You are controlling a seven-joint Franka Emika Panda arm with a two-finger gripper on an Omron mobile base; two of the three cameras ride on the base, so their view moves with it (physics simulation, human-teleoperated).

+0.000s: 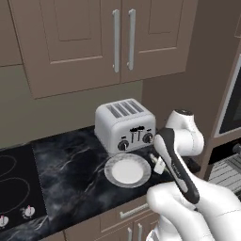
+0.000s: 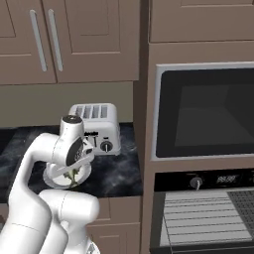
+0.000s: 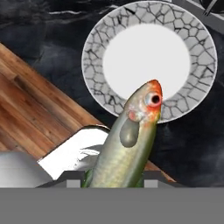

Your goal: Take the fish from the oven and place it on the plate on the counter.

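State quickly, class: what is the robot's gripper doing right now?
Gripper: closed on the fish, held just short of the plate.

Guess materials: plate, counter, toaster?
Small round white-grey plate: looks like glazed ceramic, with a smooth white centre and a crackle-patterned grey rim. Black white-veined counter: looks like polished marble, given the veining. Boxy silver four-slot toaster: looks like brushed metal, grey sheen, with black knobs, possibly plastic.
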